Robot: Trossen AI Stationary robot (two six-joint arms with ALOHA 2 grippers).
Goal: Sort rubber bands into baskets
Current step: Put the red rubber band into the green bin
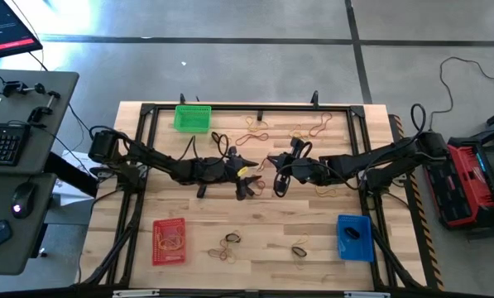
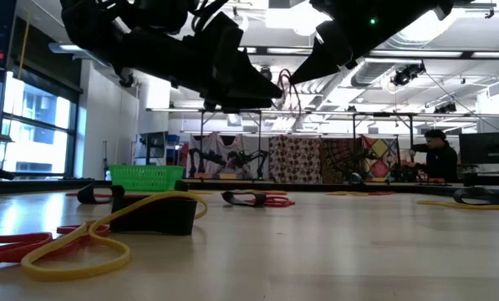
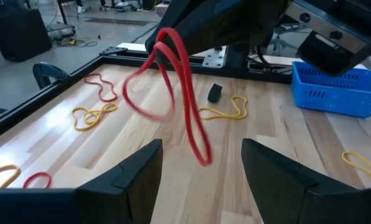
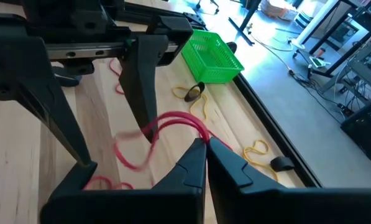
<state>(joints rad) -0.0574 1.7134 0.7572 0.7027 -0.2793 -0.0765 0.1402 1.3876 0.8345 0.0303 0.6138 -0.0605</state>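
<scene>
From above, both arms meet mid-surface (image 1: pixel 255 219), inside its black frame; baskets sit at the edges: green (image 1: pixel 191 117), red (image 1: pixel 168 241), blue (image 1: pixel 354 237). Low down, loose bands (image 2: pixel 73 247) litter the wood. Left claw (image 3: pixel 201 180) is released; right claw (image 4: pixel 205 163), clenched, dangles a red band (image 4: pixel 173 121).

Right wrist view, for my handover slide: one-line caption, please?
Right gripper, fingers shut on a red rubber band, beside the open left gripper; green basket beyond.
</scene>
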